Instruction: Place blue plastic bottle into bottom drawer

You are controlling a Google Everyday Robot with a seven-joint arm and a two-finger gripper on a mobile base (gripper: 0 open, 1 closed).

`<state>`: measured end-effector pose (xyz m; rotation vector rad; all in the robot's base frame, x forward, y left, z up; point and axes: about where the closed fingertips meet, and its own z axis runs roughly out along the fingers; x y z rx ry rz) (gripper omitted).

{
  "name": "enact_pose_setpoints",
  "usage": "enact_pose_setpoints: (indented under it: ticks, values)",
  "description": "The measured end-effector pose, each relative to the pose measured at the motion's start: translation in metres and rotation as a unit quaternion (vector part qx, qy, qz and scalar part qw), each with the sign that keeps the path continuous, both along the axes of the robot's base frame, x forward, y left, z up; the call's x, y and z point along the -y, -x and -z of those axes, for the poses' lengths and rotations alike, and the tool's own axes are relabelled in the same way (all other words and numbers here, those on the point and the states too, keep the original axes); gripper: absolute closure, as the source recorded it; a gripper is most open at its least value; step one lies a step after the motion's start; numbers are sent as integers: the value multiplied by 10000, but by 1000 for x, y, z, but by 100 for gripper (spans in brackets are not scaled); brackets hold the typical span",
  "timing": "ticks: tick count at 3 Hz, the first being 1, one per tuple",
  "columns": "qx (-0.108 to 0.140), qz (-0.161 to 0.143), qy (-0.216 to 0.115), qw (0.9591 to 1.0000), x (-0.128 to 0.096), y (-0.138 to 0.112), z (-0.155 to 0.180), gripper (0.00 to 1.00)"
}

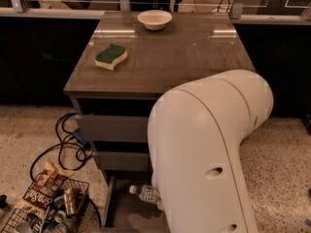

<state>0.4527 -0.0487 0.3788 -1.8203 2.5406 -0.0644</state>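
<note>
The blue plastic bottle, clear with a white cap and a pale label whose print was unreadable, lay on its side on the flat grey metal floor of the open bottom drawer, cap toward the left wall. A broad, smooth cream arm shell covered the gripper, somewhere low beside the bottle, so its state could not be told. On the glossy brown cabinet top sat a wavy green-and-yellow sponge and a round white bowl. A wire basket held metallic cans.
</note>
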Motion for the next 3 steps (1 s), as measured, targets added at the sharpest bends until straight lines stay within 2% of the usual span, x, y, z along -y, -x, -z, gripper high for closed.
enact_pose_setpoints:
  ticks: [1, 2, 3]
  values:
    - [-32, -145, -149, 9998, 0, -1, 36, 100]
    - [3, -93, -314, 9995, 1, -3, 62, 100]
    - [11, 256, -614, 9978, -4, 10, 119, 100]
